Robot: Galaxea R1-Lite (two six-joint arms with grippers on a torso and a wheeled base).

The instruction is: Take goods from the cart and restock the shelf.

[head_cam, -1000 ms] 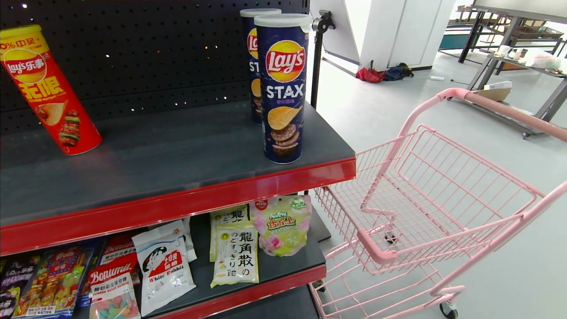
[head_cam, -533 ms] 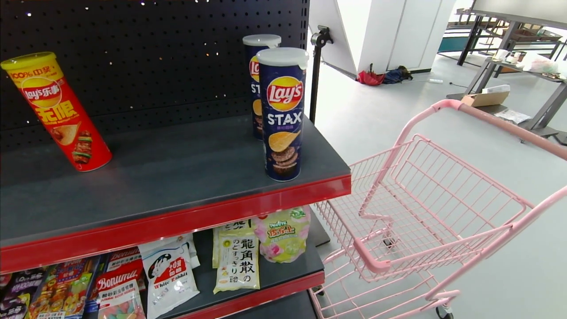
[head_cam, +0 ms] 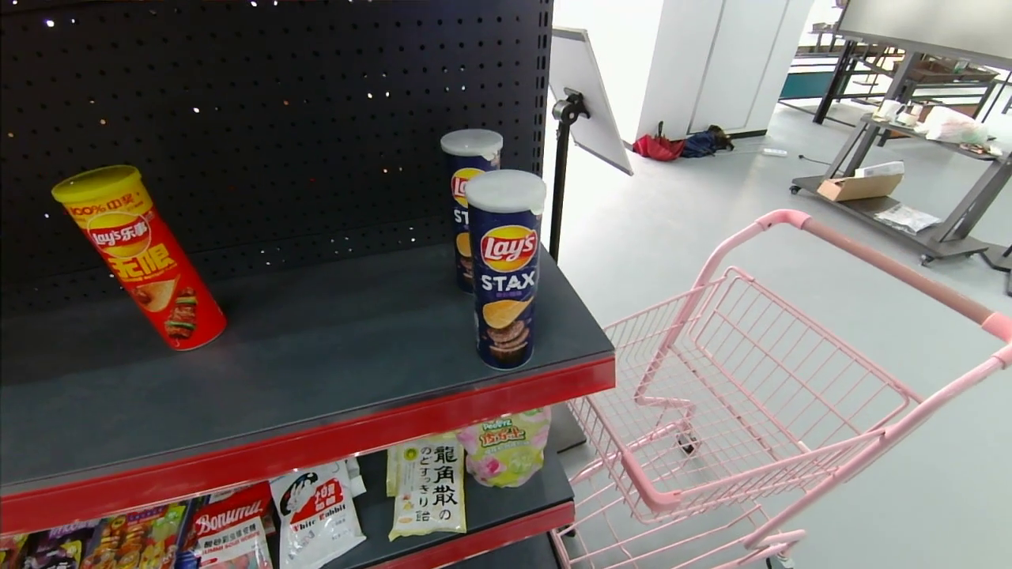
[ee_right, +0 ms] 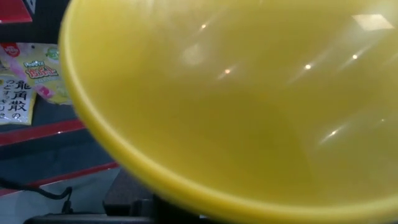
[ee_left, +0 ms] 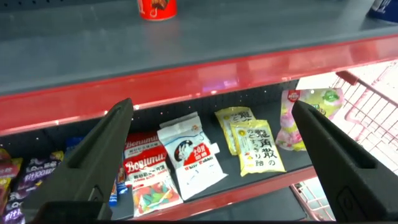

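So the thing to place was a tube can of crisps, and all I could see of it was its round yellow plastic lid [ee_right: 249, 106], right up against the right wrist camera. The lower shelf's snack bags [ee_left: 186, 155] sat well beyond it. That lid hid the right gripper's jaws, so I honestly couldn't tell if they were clamped on the tube or not. My guess was that it was being carried, since nothing else seemed to be under it.

The left gripper [ee_left: 212, 104] was spread wide with nothing in it, in front of the shelf's red edge.

On the grey upper shelf board [head_cam: 316, 348] a matching red tube can with a yellow lid [head_cam: 142, 257] stood over on the left. Two dark blue tube cans with white lids [head_cam: 506, 269] stood at the right end, one behind the other. The pink wire cart [head_cam: 893, 271] was parked just beside that end.

Handling-wise, I figured it was light, with a stiff card wall that was smooth and a bit slick. It would dent if squeezed hard, and the crisps inside break easily. It's tall and narrow, so tippy when set down. I'd have held it around the middle of the tube, never by the lid, which can pop off. The open stretch of board between the red can and the blue ones looked like the natural spot for it.
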